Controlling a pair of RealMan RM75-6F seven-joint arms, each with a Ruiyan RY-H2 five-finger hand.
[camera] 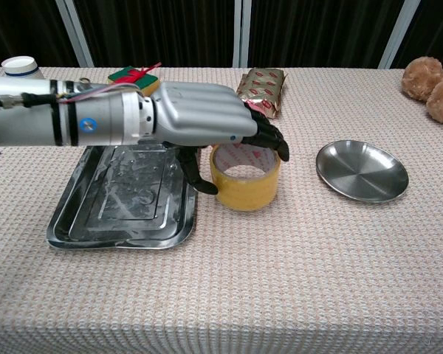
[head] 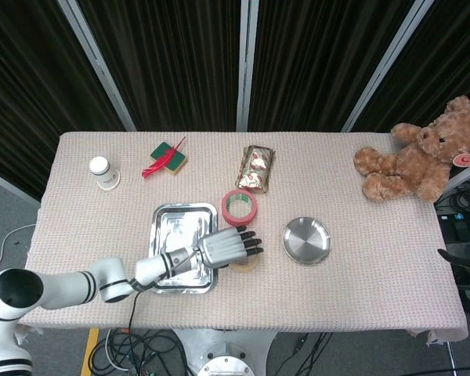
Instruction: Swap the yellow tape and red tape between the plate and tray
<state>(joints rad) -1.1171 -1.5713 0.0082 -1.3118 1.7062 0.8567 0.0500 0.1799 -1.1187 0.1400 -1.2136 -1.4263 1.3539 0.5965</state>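
My left hand (camera: pixel 207 129) grips the yellow tape (camera: pixel 245 177), fingers draped over its top rim and thumb pressed on its near side. The roll is held just above the surface between the tray (camera: pixel 118 199) and the plate (camera: pixel 362 171). The red tape (head: pixel 240 205) lies on the surface just behind.

Dark pleated curtains (head: pixel 172 55) behind a beige-clothed table (head: pixel 360 266)
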